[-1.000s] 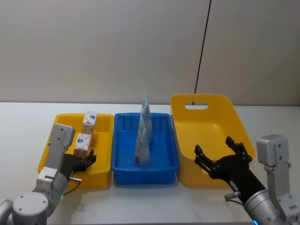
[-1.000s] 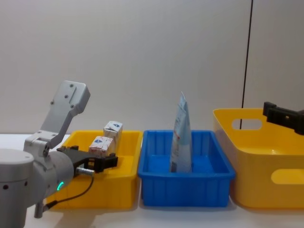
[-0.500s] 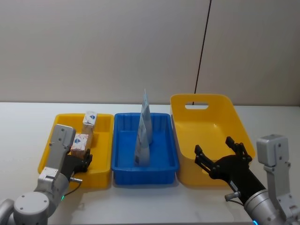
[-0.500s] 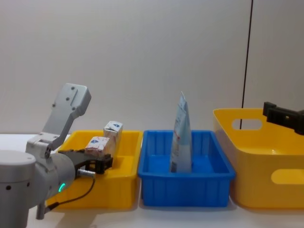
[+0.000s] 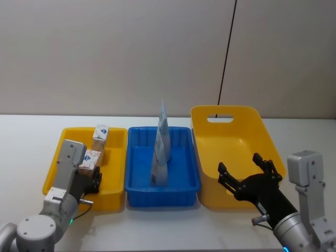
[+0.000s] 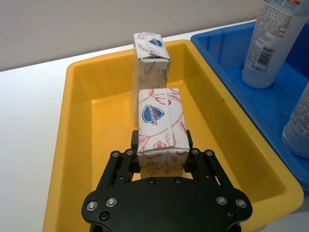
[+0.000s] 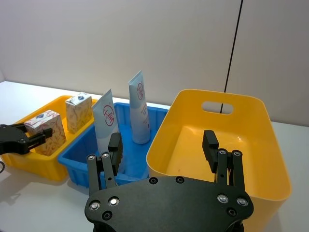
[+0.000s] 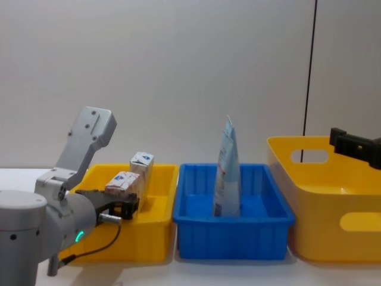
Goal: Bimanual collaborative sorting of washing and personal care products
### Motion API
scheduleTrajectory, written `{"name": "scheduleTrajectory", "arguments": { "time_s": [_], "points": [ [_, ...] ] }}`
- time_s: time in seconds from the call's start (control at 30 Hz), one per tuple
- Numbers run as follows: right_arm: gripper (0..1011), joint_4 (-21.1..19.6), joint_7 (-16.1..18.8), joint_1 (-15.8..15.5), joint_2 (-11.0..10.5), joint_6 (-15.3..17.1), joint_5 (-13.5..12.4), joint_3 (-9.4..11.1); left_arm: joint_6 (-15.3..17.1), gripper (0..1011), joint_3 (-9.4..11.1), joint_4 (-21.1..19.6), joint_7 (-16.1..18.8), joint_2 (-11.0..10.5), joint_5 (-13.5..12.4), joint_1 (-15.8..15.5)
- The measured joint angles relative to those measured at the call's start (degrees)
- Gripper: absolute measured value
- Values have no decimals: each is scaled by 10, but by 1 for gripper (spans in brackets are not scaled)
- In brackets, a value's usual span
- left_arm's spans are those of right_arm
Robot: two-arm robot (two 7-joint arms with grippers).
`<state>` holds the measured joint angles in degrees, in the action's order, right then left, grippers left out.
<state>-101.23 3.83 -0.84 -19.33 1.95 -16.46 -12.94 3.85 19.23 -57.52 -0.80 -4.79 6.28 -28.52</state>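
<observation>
Left gripper (image 5: 92, 174), at lower left, clamps a cream carton (image 5: 90, 160) with red vines and a blue shield. Right gripper (image 5: 248, 177) gapes empty.

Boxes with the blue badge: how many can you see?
2. One box is clamped in the left gripper over the yellow tray; the other box stands at that tray's far end. The right gripper hovers open over the big bin. None look hidden.

Left pincer (image 6: 162, 149) is seen clamped on a small cream carton (image 6: 159, 121), fingers (image 6: 135, 145) pressed against its two sides, wrist kept low and level. Right pincer (image 5: 244, 170) is spread wide, nothing gripped, fingers (image 7: 115, 142) pointed forward.
</observation>
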Motion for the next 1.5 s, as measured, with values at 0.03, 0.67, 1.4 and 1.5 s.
{"name": "scheduleTrajectory", "arguments": {
  "time_s": [0.03,0.67,1.4,1.5],
  "points": [
    [1002,0,0,0,0,0,0,0,0,422,0,0,0,0,0,0],
    [1002,0,0,0,0,0,0,0,4,422,-3,-99,0,-32,-30,26],
    [1002,0,0,0,0,0,0,0,14,422,-17,-295,-125,-128,-2,86],
    [1002,0,0,0,0,0,0,0,13,422,-19,-313,-148,-140,11,92]
  ]
}}
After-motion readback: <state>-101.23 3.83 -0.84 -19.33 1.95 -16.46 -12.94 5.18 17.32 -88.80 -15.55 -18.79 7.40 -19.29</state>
